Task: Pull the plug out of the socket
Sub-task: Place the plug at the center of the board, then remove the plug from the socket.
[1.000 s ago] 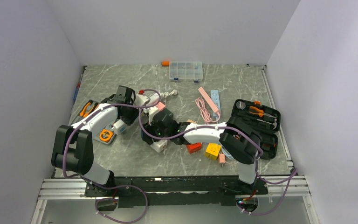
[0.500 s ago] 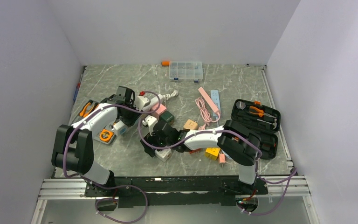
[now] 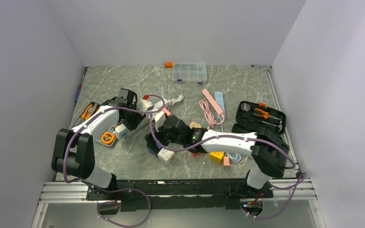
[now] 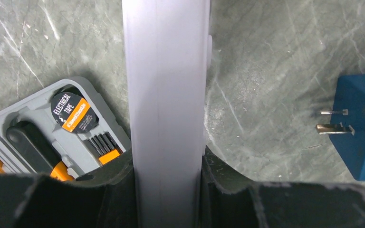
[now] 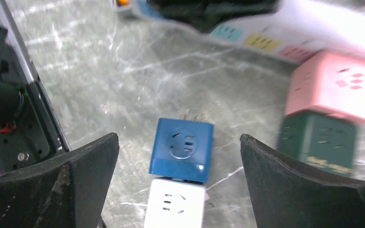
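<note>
The left hand (image 4: 168, 187) is gripping the socket (image 4: 166, 71). The right hand (image 5: 178, 154) is hanging wide open, holding nothing, with the plug (image 5: 183, 142) under it; it should back away gently.

Overhead wide; both wrists close, blue cube (image 5: 183, 142) perhaps common

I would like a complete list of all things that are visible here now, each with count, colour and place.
white power strip bar: one, white with pastel outlets, left-centre, gripped.
blue cube plug: one, blue, on the table, prongs bare, touching a white cube.
pink cube, dark green cube: one each, side by side near the strip.
yellow cube: one, front right.
clear plastic compartment box: one, far edge.
pink cable: one, centre right.
black tool case: one, open, right.
grey plastic tray: one, holds electrical tape, left.
left tool: shut on the strip.
right tool: open, above the plug.
</note>
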`<state>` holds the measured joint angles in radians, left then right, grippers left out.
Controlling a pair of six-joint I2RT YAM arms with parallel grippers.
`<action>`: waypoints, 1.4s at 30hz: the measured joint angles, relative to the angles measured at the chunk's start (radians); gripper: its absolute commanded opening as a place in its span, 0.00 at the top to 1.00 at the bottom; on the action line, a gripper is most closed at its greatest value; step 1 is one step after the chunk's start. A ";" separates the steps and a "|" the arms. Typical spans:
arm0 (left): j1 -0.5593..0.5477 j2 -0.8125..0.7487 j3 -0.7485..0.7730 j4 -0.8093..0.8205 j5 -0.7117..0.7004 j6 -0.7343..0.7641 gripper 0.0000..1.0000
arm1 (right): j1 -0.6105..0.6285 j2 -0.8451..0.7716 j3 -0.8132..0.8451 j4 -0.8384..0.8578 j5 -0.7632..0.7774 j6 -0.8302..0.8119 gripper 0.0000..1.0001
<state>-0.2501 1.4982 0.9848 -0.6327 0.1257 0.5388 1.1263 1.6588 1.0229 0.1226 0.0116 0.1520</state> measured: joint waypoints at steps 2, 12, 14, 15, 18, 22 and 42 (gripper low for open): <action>0.000 -0.005 0.000 -0.005 0.000 0.001 1.00 | -0.022 -0.054 0.000 -0.010 0.007 -0.011 0.00; 0.001 -0.013 0.000 -0.025 0.004 -0.002 1.00 | -0.319 -0.026 0.032 -0.017 -0.011 -0.026 0.00; 0.000 -0.015 0.000 -0.026 0.003 -0.002 1.00 | -0.316 0.024 0.049 -0.014 -0.002 -0.033 0.00; 0.000 -0.016 0.000 -0.027 0.002 -0.002 1.00 | -0.311 0.048 0.052 -0.011 0.003 -0.037 0.00; 0.000 -0.017 0.000 -0.029 0.000 -0.002 1.00 | -0.303 0.107 0.052 0.008 0.005 -0.052 0.00; 0.000 -0.017 0.000 -0.031 0.001 -0.002 1.00 | -0.300 0.154 0.053 0.047 0.004 -0.059 0.00; 0.000 -0.045 -0.005 -0.050 0.002 -0.002 1.00 | -0.307 0.369 0.234 0.095 -0.049 -0.043 0.00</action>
<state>-0.2501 1.4532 0.9802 -0.6827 0.1272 0.5373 0.8196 2.0277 1.2572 0.2176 -0.0376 0.1085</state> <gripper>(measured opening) 0.387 0.997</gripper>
